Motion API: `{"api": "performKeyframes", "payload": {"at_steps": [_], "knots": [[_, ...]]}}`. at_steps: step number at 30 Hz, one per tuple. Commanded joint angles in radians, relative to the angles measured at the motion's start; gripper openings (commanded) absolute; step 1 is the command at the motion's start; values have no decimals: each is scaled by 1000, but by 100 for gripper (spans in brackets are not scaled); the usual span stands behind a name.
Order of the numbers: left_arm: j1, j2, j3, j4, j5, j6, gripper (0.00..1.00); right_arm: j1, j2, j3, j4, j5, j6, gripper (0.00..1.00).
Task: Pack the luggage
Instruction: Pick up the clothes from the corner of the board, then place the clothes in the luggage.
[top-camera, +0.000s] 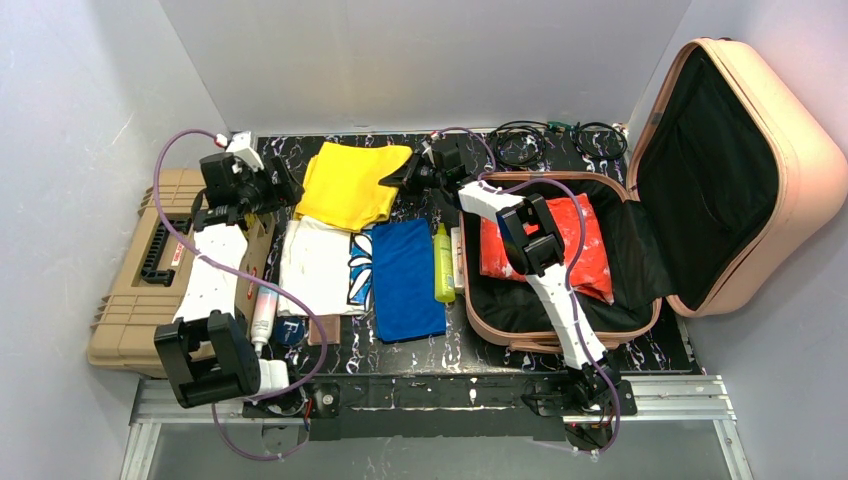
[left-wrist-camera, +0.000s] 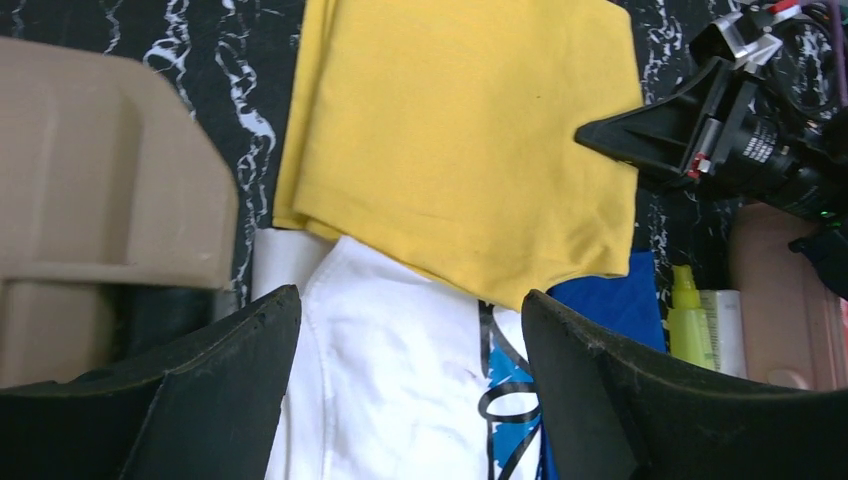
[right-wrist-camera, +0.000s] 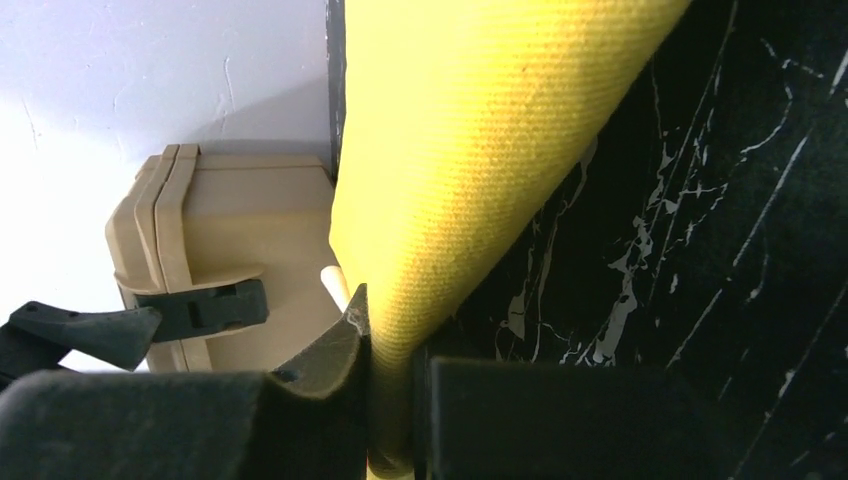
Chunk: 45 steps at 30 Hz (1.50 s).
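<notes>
Right jaws: clamped on edge of yellow garment (top-camera: 350, 185). Left jaws: spread wide, empty, over white shirt (top-camera: 315, 265). Luggage (top-camera: 805, 160): open at right of surface (top-camera: 470, 350), one red bundle (top-camera: 590, 250) packed. Judged left to pack: three garments, counting blue cloth (top-camera: 405, 280), then one green bottle (top-camera: 443, 265).

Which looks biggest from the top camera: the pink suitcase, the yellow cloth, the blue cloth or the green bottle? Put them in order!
1. The pink suitcase, by far.
2. The yellow cloth and the blue cloth look about the same, so I won't rank those two.
3. The green bottle, the smallest.
</notes>
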Motion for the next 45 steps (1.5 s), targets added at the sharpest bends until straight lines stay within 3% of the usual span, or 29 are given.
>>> {"api": "performKeyframes", "payload": {"at_steps": [1,4,15,22,33,39,45], "knots": [[46,-52,-15,-63,-51,31,79,42,70,3,-52,-18,-49,1],[77,-52,4,-121,-72,39,79,39,-9,33,-170,5,-124,1],[170,-153,-48,-165,-76,67,80,-7,-313,-21,-355,50,-199,1],[189,-195,-62,-185,-74,69,81,-42,-485,-169,-396,15,-247,1],[201,-234,-92,-187,-74,72,81,-67,-783,-323,-740,-53,-661,1],[201,-231,-91,-183,-63,53,81,-129,-935,-379,-929,-98,-871,1],[202,-228,-89,-179,-50,36,81,-253,-1073,-479,-1008,-121,-974,1]]}}
